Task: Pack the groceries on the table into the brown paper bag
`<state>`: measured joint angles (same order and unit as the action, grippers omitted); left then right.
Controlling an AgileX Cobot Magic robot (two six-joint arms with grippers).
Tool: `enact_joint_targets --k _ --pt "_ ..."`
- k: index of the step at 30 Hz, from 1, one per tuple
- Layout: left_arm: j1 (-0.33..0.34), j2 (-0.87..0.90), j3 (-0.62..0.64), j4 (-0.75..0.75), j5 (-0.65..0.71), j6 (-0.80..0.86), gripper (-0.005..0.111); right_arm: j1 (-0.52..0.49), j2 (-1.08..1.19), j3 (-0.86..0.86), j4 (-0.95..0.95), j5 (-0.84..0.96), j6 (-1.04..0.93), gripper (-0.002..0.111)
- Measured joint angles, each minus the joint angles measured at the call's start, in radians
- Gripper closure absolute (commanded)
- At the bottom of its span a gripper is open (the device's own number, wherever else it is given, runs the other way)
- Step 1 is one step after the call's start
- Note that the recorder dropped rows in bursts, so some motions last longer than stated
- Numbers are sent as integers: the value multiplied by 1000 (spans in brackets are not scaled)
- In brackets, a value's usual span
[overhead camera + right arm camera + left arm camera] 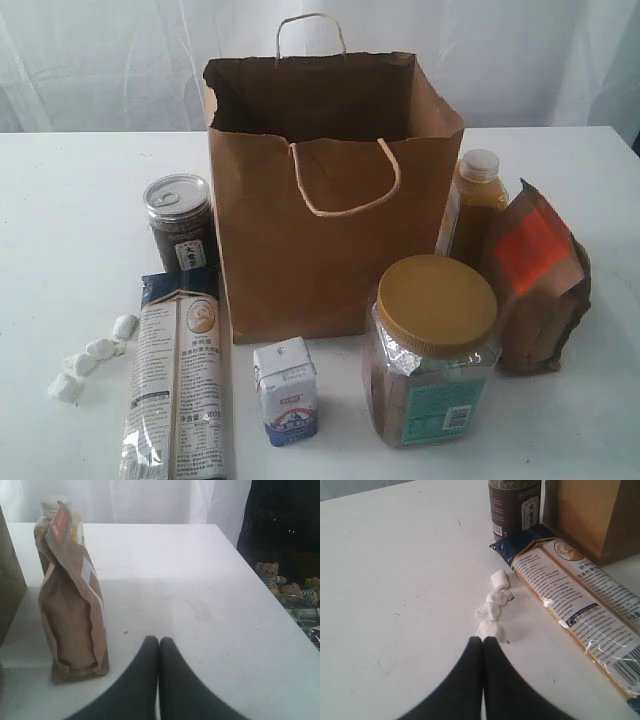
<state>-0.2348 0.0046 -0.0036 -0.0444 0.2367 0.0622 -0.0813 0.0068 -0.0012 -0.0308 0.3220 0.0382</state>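
The paper bag (285, 250) stands upright with its mouth open, toward the back of the table (60, 230), and every grocery in view lies outside it. On its left are a dark jar (180, 225), a noodle packet (180, 390) lying flat and a row of white sweets (95, 355). In front stand a small carton (287, 392) and a gold-lidded jar (432, 350). On its right are a juice bottle (475, 205) and a brown pouch (538, 280). The left jaws are pressed together and empty, held well above the table. The right jaws are likewise pressed together and empty, near the pouch. Packing looks not yet begun. The jars would best go in first, upright, lifted well clear of the ragged rim and the drooping handle, with the loose sweets last. The table is white, flat and lightly specked; a pale curtain (100, 60) hangs behind, and soft toys (270, 575) sit beyond its right edge.
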Motion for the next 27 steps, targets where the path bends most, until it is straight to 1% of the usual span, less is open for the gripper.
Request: enact_joint_targets --k 10,12,16,18,22,27 --pt "0 0 0 0 8 0 107 0 0 0 3 -18 -20 108" --pt "0 0 0 0 14 0 107 0 0 0 43 -76 24 108" --pt "0 0 0 0 24 0 107 0 0 0 179 -252 224 108" --pt "0 0 0 0 60 -8 107 0 0 0 201 -335 283 108" --pt "0 0 0 2 78 -36 107 0 -1 0 212 -543 296 108" --pt "0 0 0 2 80 -38 107 0 -1 0 212 -574 299 108"
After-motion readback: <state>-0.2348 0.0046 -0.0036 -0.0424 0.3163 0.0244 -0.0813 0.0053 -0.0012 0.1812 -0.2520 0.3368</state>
